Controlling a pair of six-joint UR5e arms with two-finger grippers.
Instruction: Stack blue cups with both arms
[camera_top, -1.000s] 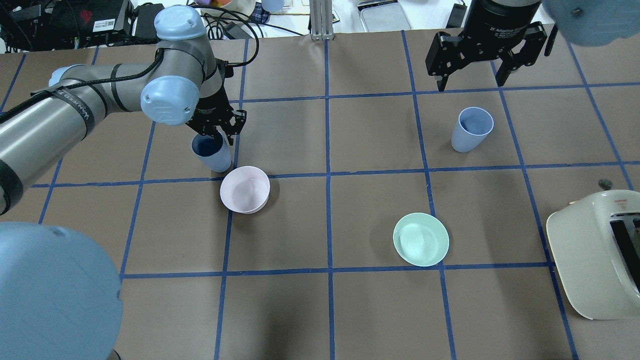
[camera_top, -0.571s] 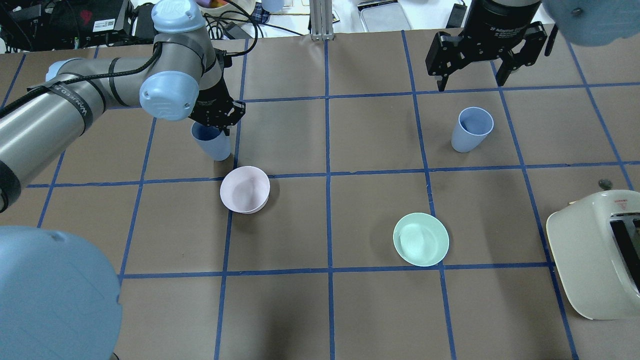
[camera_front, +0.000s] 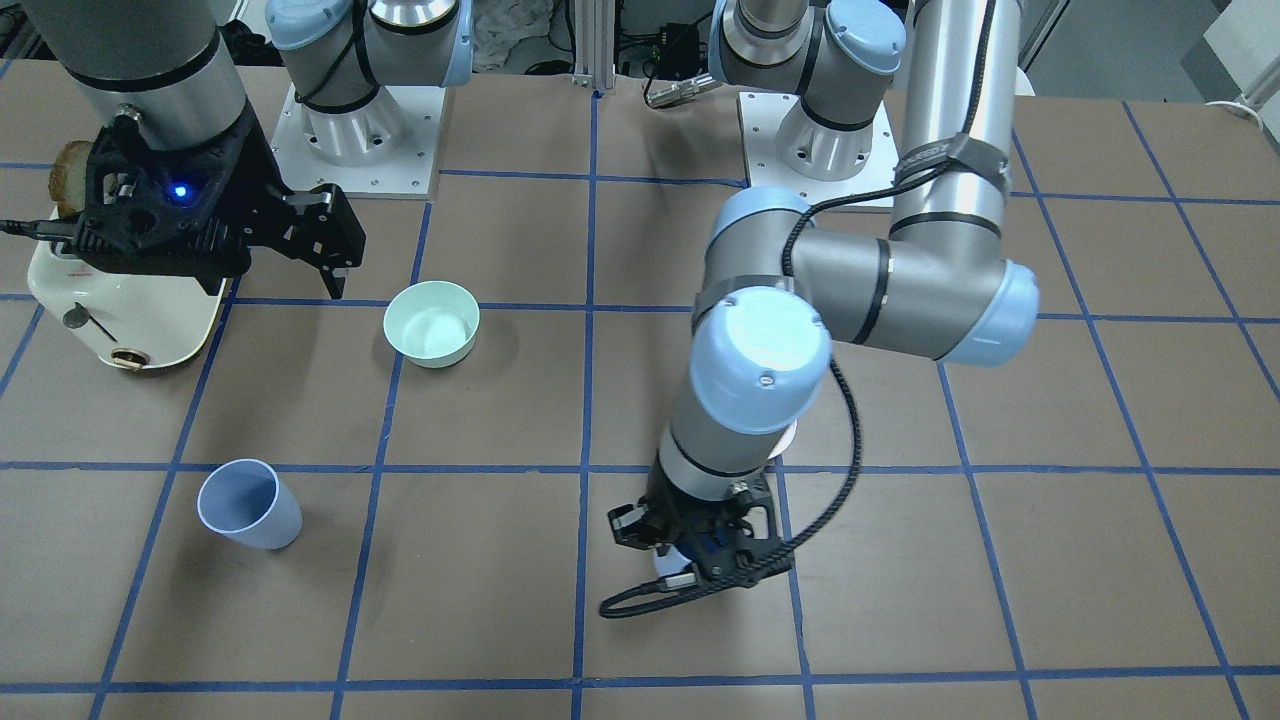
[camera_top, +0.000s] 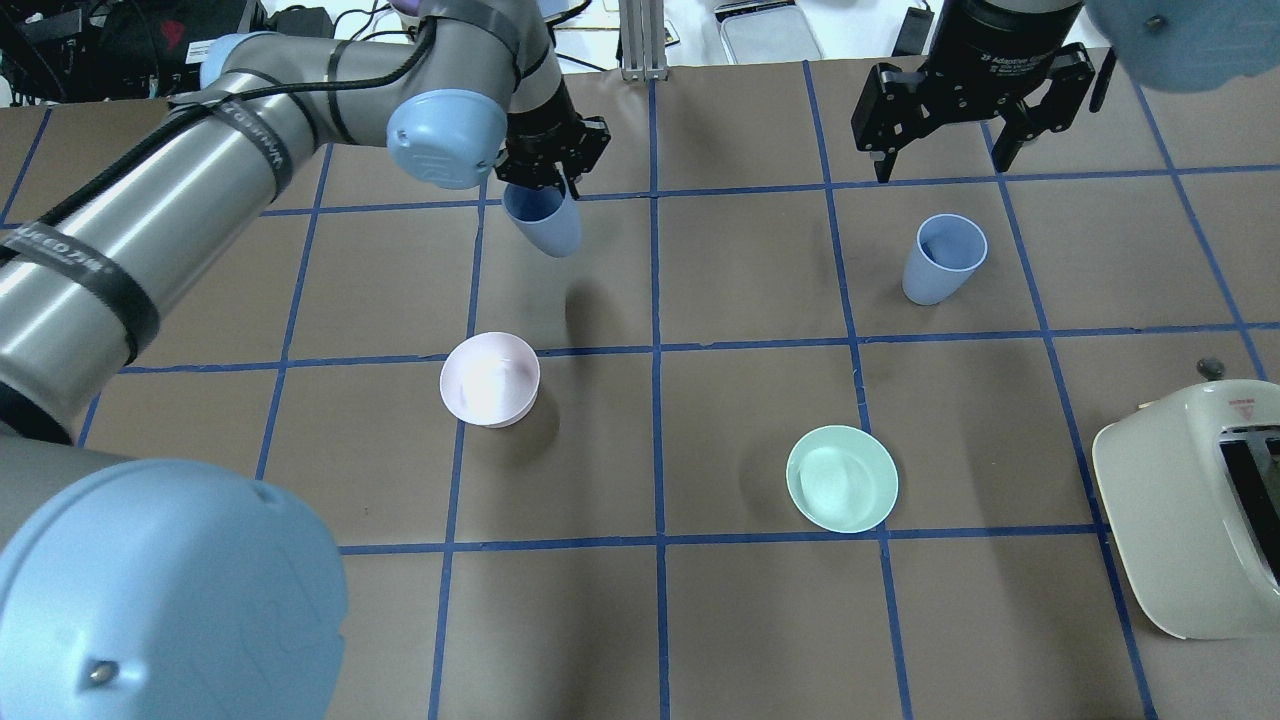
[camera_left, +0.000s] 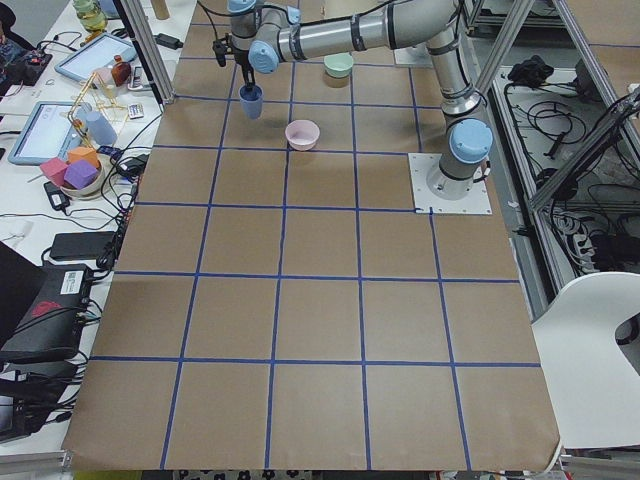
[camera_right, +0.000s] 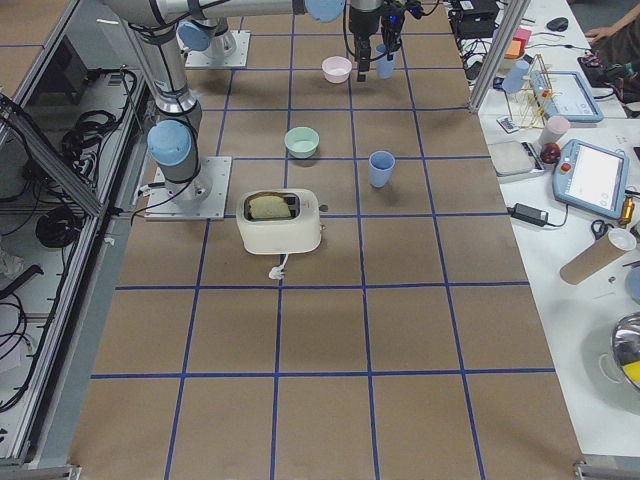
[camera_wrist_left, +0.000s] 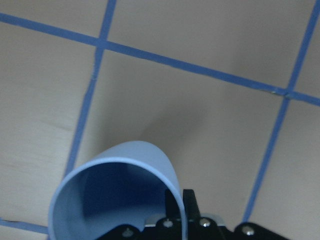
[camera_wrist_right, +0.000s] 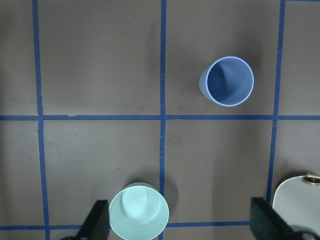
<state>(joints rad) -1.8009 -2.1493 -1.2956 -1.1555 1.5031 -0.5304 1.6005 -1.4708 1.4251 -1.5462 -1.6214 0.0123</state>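
held blue cup (camera_top: 545, 225): hangs clear of the table (camera_top: 700, 620), toward 11 o'clock in the overhead view, its shadow lying apart from it.
left gripper (camera_top: 546, 180): fingers clamped on that cup's rim.
second blue cup (camera_top: 942, 258): upright on the table, 3 o'clock from the held blue cup, well apart.
right gripper (camera_top: 942, 168): hovers at 12 o'clock of the second blue cup, fingers spread wide, empty.
pink bowl (camera_top: 490, 379): 7 o'clock of the held blue cup.
mint-green bowl (camera_top: 842, 478): 7 o'clock of the second blue cup.
toaster (camera_top: 1190, 510): table's 4 o'clock edge.
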